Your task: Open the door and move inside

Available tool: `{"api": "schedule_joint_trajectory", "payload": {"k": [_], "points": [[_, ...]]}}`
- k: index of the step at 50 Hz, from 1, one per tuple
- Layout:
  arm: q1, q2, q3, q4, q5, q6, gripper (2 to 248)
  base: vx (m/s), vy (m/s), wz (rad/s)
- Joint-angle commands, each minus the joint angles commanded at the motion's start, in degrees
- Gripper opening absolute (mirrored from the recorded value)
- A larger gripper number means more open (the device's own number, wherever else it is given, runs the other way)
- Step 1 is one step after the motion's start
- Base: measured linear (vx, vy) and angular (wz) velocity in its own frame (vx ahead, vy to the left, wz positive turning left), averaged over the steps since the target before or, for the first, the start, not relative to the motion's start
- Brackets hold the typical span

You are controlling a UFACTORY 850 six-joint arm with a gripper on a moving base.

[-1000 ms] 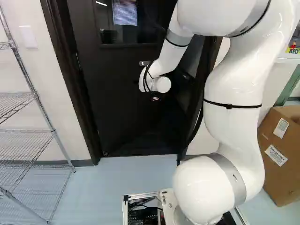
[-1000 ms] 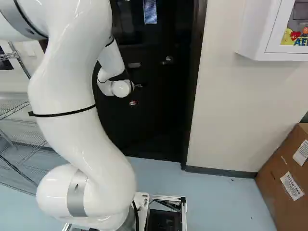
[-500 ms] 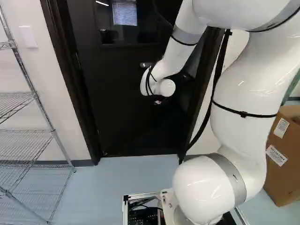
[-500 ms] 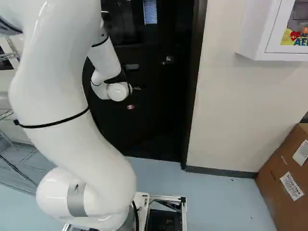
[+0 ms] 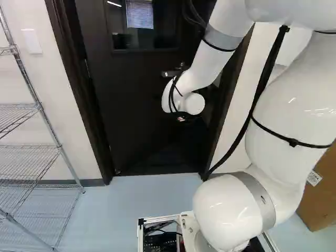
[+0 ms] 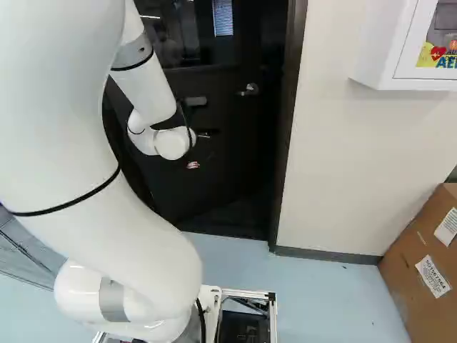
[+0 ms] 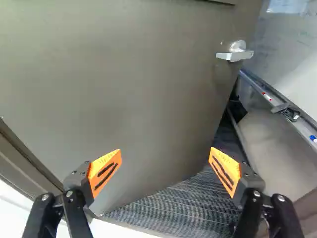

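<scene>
Door (image 5: 131,121) stands partly open, swung away from the base; hinge side at the left of the left base view, against the frame (image 5: 81,94). Window (image 5: 139,23) in its upper part. Lever handle (image 6: 248,89) near the door's free edge; in the right base view it lies right of the wrist and above it. Gripper (image 6: 193,164) in front of the door, dark against dark, hard to make out from the base. Wrist view clearer: fingers spread wide, orange pads (image 7: 105,171) well apart, door face and striped carpet (image 7: 183,203) showing through the space between. Handle ahead of the gripper, apart from both fingers, on the side of the opening. Past the free edge, a metal rail (image 7: 304,130) with small items on it. Arm (image 5: 218,58) reaches forward, gripper nearly level. Wire shelves (image 5: 29,147) left of the doorway, box (image 6: 421,264) to its right, white cabinet (image 6: 382,50) on the wall above.
</scene>
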Motion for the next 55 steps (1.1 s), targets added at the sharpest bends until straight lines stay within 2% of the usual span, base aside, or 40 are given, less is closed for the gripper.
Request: {"api": "schedule_joint_trajectory", "payload": {"k": [17,30,55], "points": [[-0.92,5.49,5.43,0.00,3.57,0.00,247,0.000,0.000,0.000],[-1.71,9.58,9.29,0.00,4.24,0.00,247,0.000,0.000,0.000],[-1.94,10.41,10.05,0.00,4.24,0.00,247,0.000,0.000,0.000]]}}
